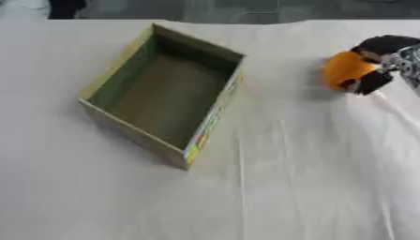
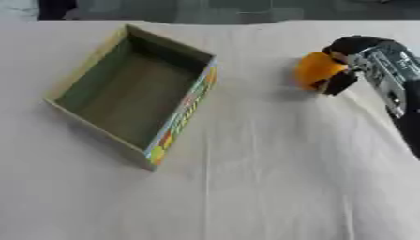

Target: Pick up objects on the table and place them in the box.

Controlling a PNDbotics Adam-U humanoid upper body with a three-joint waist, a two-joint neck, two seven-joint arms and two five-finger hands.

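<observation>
Orange round object (image 2: 317, 70), smooth and ball-like, sits at the right side of the white cloth-covered table (image 2: 246, 187), well apart from the box. My right hand (image 2: 354, 58), black with a silver wrist section, comes in from the right edge and is curled round this object: dark fingers wrap over its top and another dark part closes under its lower right side. Whether the object rests on the cloth or is just lifted off it, I cannot tell; a shadow lies close to its left side. Open rectangular cardboard box (image 1: 212, 122), brown with a greenish inside and a coloured printed strip along its right wall, stands left of centre, turned at an angle to the table edge. Nothing is visible inside it. The cloth shows long creases running toward me.
</observation>
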